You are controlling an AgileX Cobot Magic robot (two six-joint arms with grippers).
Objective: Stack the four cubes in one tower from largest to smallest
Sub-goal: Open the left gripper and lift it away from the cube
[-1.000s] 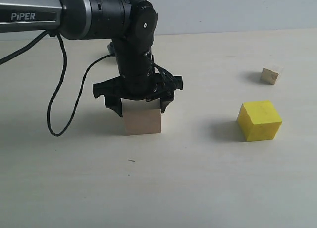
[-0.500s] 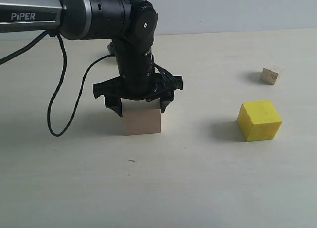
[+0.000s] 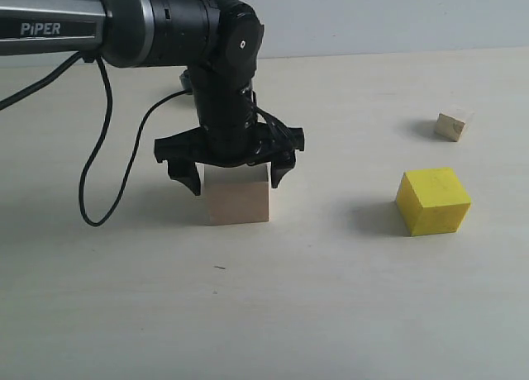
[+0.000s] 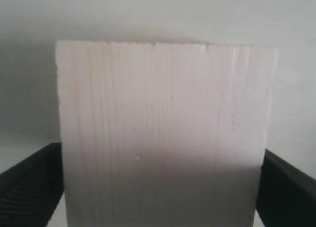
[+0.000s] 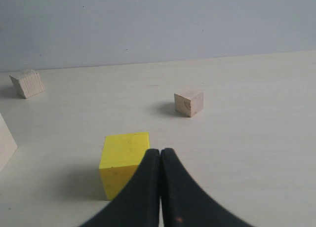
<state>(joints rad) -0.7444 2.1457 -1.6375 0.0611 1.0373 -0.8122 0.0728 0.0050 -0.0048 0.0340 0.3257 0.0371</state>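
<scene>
Far left: a black cable (image 3: 97,225) loops down from my left arm onto the pale table (image 3: 331,314).

Left of centre: my left gripper (image 3: 235,180) points straight down over the big wood cube (image 3: 237,200). The jaws are spread wide, one on each side of the cube near its top. From the exterior view each looks just clear of the wood, with a sliver of gap. I count them as parted, not clamping. In the left wrist view the cube's grained top fills the space between the ribbed black fingers (image 4: 29,187), and their edges only seem to touch its outline. The cube rests flat on the table, square to the gripper.

Right of centre: the yellow cube (image 3: 432,201) sits alone on the table, well apart from the big one and turned a little.

Further right and further back: a small wood cube (image 3: 452,125), also alone and turned at an angle.

Right arm: my right gripper (image 5: 160,155) is fully closed and holds nothing. Its two black tips only overlap the yellow cube in its camera's view. Its camera also shows another small wood cube (image 5: 27,83) far back near the wall (image 5: 158,24). I cannot tell which of the two small cubes is smaller.

Every cube in view sits singly on the table.
</scene>
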